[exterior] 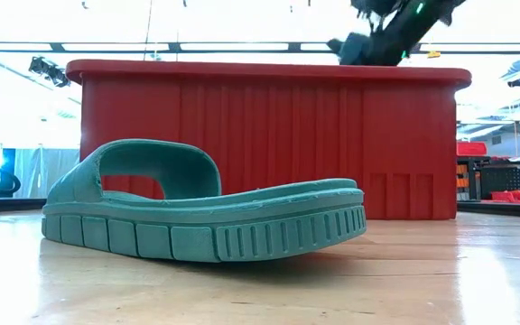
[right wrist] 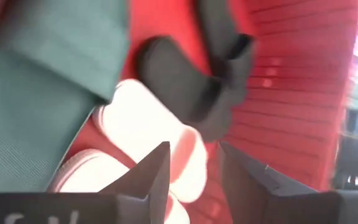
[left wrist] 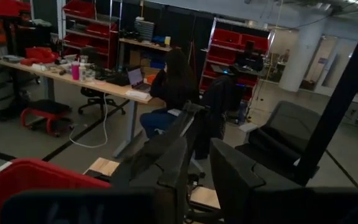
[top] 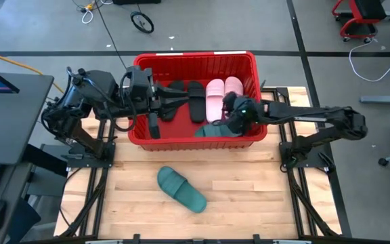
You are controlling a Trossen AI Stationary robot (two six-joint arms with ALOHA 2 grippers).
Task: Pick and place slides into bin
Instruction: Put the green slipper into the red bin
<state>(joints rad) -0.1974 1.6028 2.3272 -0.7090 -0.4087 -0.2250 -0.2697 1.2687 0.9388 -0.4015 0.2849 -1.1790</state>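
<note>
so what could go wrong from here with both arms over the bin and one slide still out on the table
Both grippers are over the red bin at once: the left gripper high up, the right gripper low over a teal slide. Reaching further inward, they might collide.

The right gripper sits close to the pink slides, so lifting out could snag or drag one.

The last teal slide lies alone on the table; its curved sole could rock during a grasp.

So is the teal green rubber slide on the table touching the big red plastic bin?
Apart. The high view shows bare wooden table between the teal green rubber slide and the red plastic bin.
</note>
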